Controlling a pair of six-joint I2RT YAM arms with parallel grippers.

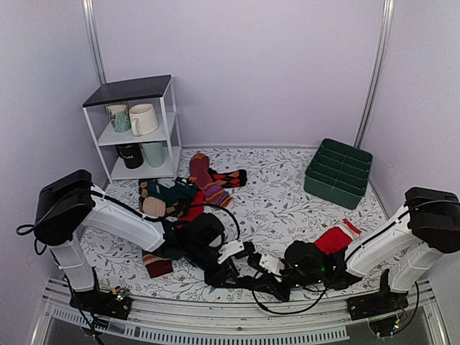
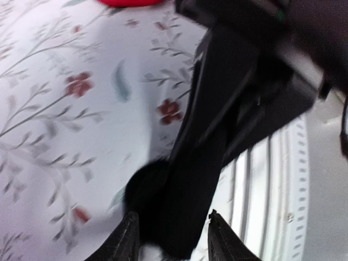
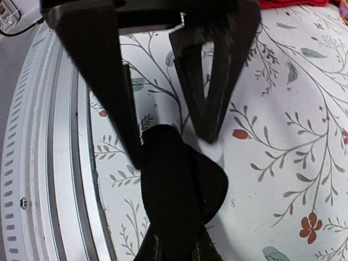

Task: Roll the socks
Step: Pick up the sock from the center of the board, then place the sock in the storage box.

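Observation:
A black sock (image 3: 179, 190) lies at the table's front edge, between my two grippers. In the right wrist view my right gripper (image 3: 176, 243) is shut on one end of it. The other end lies between the spread fingers (image 3: 106, 81) of my left gripper. In the left wrist view the sock (image 2: 196, 179) runs from my open left gripper (image 2: 172, 215) up towards the right gripper (image 2: 272, 49). In the top view the left gripper (image 1: 233, 272) and right gripper (image 1: 267, 282) meet nose to nose over the sock (image 1: 250, 277). No white stripes show. I cannot tell if it is one sock or two.
A heap of mixed socks (image 1: 176, 198) lies behind the left arm, with a purple-and-orange striped sock (image 1: 208, 180). A red sock with a white cuff (image 1: 336, 236) lies by the right arm. A green bin (image 1: 338, 172) stands back right and a white shelf with mugs (image 1: 136, 129) back left. The metal rail (image 1: 215, 320) runs along the front.

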